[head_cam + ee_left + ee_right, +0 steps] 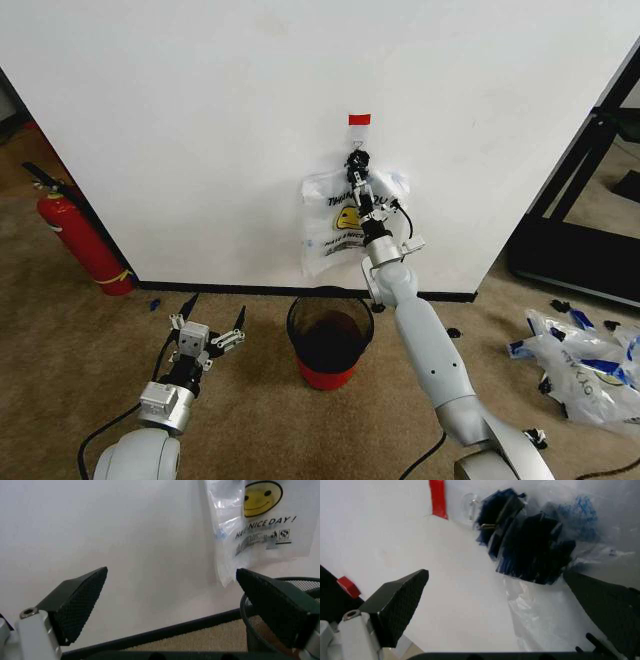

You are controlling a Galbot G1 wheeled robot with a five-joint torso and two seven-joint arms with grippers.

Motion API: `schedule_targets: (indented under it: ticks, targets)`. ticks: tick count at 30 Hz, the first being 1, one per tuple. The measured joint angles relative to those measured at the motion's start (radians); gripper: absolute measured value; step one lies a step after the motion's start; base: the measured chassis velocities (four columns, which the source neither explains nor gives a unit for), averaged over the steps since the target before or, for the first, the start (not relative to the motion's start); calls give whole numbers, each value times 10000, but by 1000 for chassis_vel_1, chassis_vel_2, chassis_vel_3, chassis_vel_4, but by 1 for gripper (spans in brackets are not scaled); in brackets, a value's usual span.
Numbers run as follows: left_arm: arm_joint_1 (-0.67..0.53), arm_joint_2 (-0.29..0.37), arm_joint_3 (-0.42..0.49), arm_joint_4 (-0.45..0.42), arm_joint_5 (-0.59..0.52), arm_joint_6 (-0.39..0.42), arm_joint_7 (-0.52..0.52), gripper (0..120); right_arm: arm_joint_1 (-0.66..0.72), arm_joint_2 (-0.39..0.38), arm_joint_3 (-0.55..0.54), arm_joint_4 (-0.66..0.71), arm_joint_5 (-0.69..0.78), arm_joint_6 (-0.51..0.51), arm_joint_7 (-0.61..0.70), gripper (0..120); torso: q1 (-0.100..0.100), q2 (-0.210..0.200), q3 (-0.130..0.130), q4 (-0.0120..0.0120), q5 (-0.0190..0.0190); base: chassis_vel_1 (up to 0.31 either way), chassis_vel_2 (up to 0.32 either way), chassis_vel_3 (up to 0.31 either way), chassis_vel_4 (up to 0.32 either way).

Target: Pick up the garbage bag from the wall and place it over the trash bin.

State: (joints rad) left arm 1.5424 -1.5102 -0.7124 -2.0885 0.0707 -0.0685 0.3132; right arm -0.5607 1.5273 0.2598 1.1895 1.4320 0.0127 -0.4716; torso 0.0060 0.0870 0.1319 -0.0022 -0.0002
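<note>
Head view. The wall (200, 120): white panel with a black baseboard along the carpet. A red tape strip (359, 119) is stuck to it, and just below hangs the garbage bag (335, 225), translucent white with a yellow smiley print, its handles gathered at a hook (356, 156). The right gripper (361, 186) is raised on its outstretched arm in front of the bag's upper part, just under the hook; how far its fingers are spread cannot be told here. The trash bin (330, 345), dark-sided with a black rim and red base, stands on the carpet directly below the bag, close to the baseboard. The left gripper (208, 325) sits low, left of the bin and well apart from the bag, fingers spread, nothing between them. A red fire extinguisher (80, 240) stands at the wall's left end. Other printed bags (585, 365) lie on the floor at right.

Left wrist view. Both textured fingers (80, 602) stand wide apart and hold nothing. Beyond them the bag hangs against the wall, with the bin's rim (280, 581) beneath it.

Right wrist view. Fingers (400, 602) spread wide with nothing gripped. The bag's bunched blue-black handles (530, 543) lie ahead between the fingertips, near but not touched, beside the tape strip.
</note>
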Motion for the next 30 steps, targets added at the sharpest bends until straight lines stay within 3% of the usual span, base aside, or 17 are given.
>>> schedule_targets:
  ticks: [30]
  targets:
    - [151, 134, -30, -52, -27, -215, 123, 100, -492, -387, 135, 667, -261, -208, -359, 100, 0, 0, 0, 0, 2, 0, 0, 0, 0]
